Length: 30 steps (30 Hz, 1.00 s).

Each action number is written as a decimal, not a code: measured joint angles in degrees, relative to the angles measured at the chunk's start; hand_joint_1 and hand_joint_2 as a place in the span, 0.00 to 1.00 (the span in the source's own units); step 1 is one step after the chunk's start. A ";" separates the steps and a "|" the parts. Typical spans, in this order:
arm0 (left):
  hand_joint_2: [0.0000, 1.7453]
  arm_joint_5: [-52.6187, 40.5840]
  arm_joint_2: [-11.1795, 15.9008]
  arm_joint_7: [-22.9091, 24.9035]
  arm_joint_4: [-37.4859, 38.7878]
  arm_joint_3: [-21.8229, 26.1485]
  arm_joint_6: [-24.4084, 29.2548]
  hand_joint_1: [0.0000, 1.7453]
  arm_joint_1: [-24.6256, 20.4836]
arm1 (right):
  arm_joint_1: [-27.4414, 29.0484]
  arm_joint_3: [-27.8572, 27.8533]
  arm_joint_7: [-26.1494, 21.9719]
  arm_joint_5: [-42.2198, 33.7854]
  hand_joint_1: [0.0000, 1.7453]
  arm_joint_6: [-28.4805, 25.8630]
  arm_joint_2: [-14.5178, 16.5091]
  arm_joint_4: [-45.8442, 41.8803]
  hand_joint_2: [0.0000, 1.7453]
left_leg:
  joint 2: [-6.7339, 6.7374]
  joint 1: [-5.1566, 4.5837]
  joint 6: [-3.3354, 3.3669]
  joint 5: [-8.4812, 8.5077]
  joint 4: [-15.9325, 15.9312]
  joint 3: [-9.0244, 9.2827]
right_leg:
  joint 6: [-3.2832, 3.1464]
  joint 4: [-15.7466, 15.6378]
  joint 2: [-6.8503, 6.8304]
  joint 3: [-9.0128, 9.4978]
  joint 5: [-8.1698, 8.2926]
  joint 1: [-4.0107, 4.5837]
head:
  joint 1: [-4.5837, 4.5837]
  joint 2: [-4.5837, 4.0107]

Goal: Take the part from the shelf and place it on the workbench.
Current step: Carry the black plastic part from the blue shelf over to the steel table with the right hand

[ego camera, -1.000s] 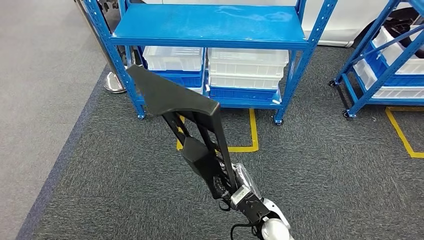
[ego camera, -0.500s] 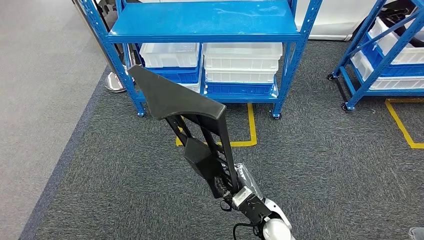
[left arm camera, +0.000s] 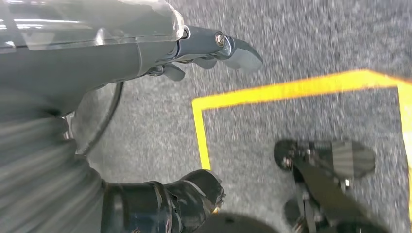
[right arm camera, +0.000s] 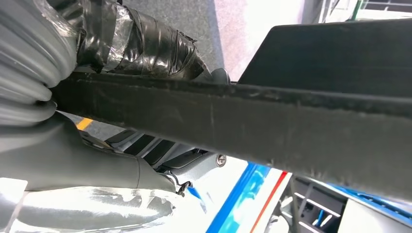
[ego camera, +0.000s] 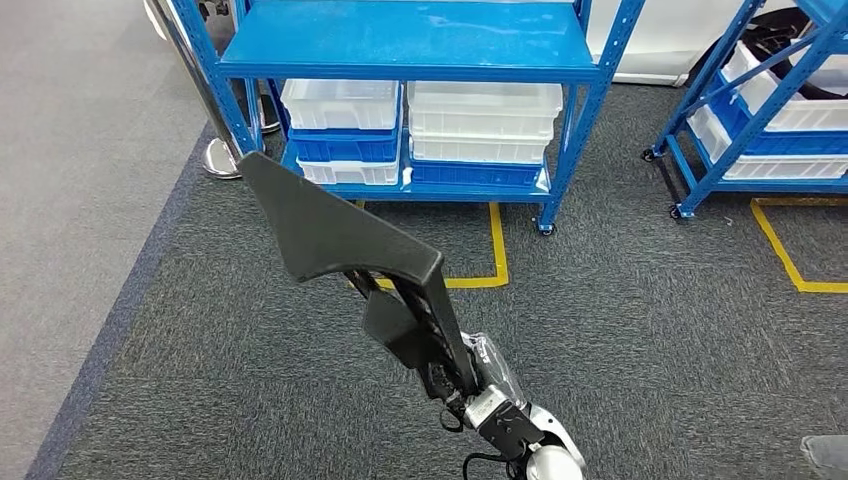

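I've got the right hand wrapped around the lower strut of the black part, fingers clamped on it. In the right wrist view the taped thumb presses on one side of the part's bar and the fingers sit on the other. The part is up in the air over the grey carpet, wide flat end tilted away toward the far left, well clear of the blue shelf. White bins sit on the shelf's bottom level. A second blue rack stands at far right. My left hand hangs over the carpet by yellow floor tape, fingers loosely spread, holding nothing.
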 joint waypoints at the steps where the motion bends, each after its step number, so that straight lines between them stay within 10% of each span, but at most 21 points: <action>1: 1.00 -0.11 -0.04 0.03 0.00 0.00 0.03 0.00 0.02 | 0.59 0.00 -0.07 0.11 1.00 -0.02 -0.26 -0.30 1.00 | 0.34 -0.05 0.04 0.04 0.19 -0.27 | 0.13 2.70 -0.01 -1.03 -0.91 0.00 | 0.01 0.00; 3: 1.00 -0.26 -0.17 0.09 0.00 0.00 0.07 0.00 0.06 | 1.58 -0.01 -0.24 0.44 1.00 -0.03 -0.73 -0.89 1.00 | 1.14 -0.09 -0.07 -0.01 0.73 -0.70 | 0.23 2.08 -0.23 -0.08 0.44 -0.03 | 0.01 0.00; 7: 1.00 -0.74 -0.49 0.24 0.00 0.00 0.03 0.00 0.05 | 2.36 -0.03 -0.81 1.03 1.00 0.17 -1.11 -2.35 1.00 | 2.76 -0.47 -0.98 -0.72 2.31 -1.30 | -0.67 -9.93 -3.34 6.43 4.74 0.42 | -0.03 0.00; 10: 1.00 -0.90 -0.49 0.26 0.00 0.00 0.00 0.00 -0.11 | 2.88 -0.03 -1.10 1.34 1.00 0.47 -1.18 -2.95 1.00 | 3.82 -0.67 -1.78 -1.00 2.71 -1.46 | -1.85 -10.71 -2.50 6.25 4.94 0.59 | -0.07 0.00; 17: 1.00 -0.92 -0.60 0.10 0.00 0.18 0.04 0.00 0.12 | 2.96 -0.03 -1.68 1.67 1.00 1.70 -1.03 -3.38 1.00 | -0.84 -0.15 -3.09 -9.46 18.73 -8.02 | -3.26 -10.82 0.96 5.05 6.17 0.32 | -0.09 0.00; 21: 1.00 -0.92 -0.54 -0.20 0.00 0.48 0.07 0.00 0.26 | 2.68 -0.02 -1.74 1.66 1.00 2.46 -0.66 -3.38 1.00 | -3.55 -0.22 -1.76 -2.88 6.80 -2.12 | -2.82 -10.62 3.36 4.87 6.56 0.45 | -0.07 0.00; 25: 1.00 -0.92 -0.49 -0.45 -0.01 0.87 0.12 0.00 -0.04 | 2.16 0.04 -1.80 1.55 1.00 3.23 -0.19 -3.39 1.00 | -4.59 -0.42 -0.87 -1.76 1.97 -0.05 | -1.35 -10.91 5.27 4.13 7.49 0.12 | -0.16 0.00; 27: 1.00 -0.94 -0.50 -0.45 -0.01 1.05 0.12 0.00 -0.09 | 2.06 0.06 -1.82 1.54 1.00 3.34 -0.15 -3.39 1.00 | -3.33 -0.19 -0.33 -0.91 0.89 0.25 | -0.79 -10.20 3.97 3.63 6.89 0.23 | -0.07 0.00; 30: 1.00 -0.97 -0.50 -0.46 0.00 1.38 0.10 0.00 0.22 | 1.52 0.10 -1.84 1.52 1.00 3.60 -0.14 -3.33 1.00 | -1.06 -0.13 0.25 -0.28 0.29 -0.02 | -0.30 -1.53 0.66 -0.34 1.49 0.25 | 0.08 0.00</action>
